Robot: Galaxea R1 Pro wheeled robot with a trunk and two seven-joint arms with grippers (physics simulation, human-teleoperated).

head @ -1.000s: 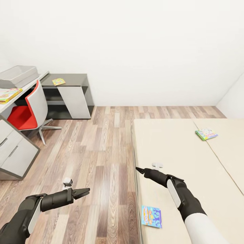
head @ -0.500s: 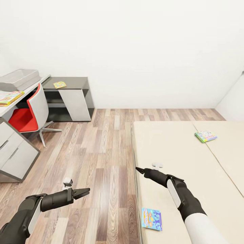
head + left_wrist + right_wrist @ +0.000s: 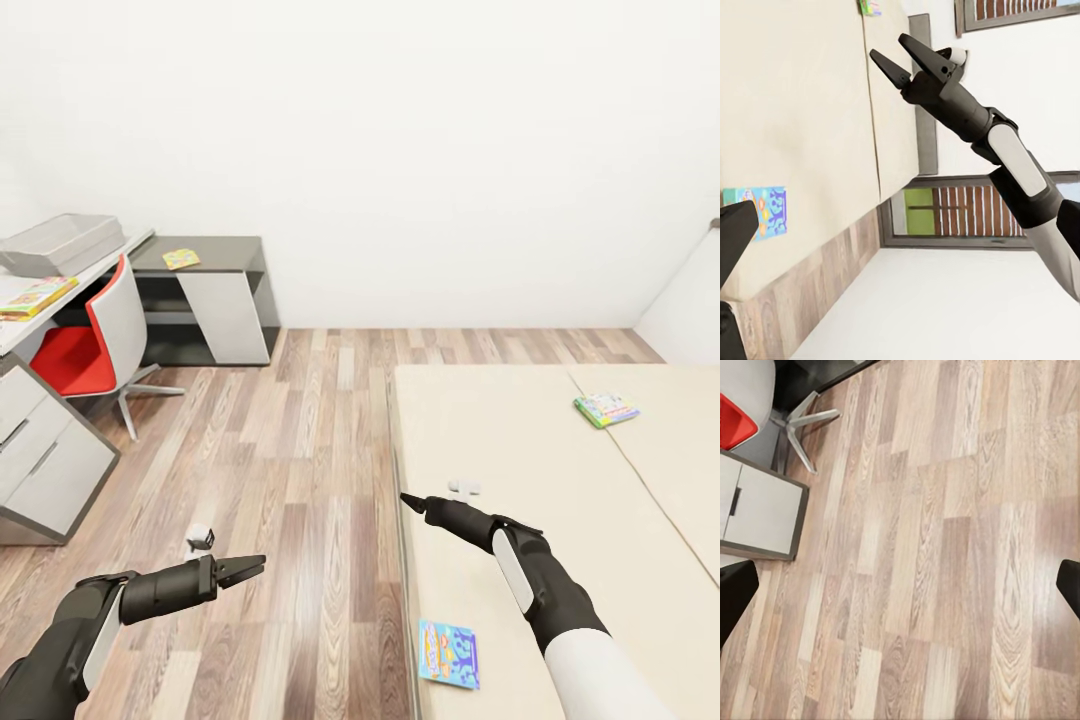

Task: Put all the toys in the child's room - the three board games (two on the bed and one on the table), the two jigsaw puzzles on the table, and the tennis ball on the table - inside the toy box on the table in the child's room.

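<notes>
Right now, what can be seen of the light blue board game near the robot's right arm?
The light blue board game is a flat, thin rectangular box with a colourful printed cover in blue, white and orange. It lies face up and flat on the beige mattress of the bed, close to the edge beside the wood-plank floor and slightly askew to that edge. Nothing rests on it. The right gripper hovers farther up the bed, apart from it. The left wrist view also catches it.

The plain beige mattress of the bed (image 3: 520,450) carries a light blue board game box (image 3: 448,653) with orange and white print, and a green-edged box with a white multicoloured cover (image 3: 607,408). Beside the bed runs a brown-and-grey wood-plank floor (image 3: 290,470). Beyond it, a red-seated, grey-backed chair (image 3: 90,335) stands at the pale grey desk (image 3: 40,400).
</notes>
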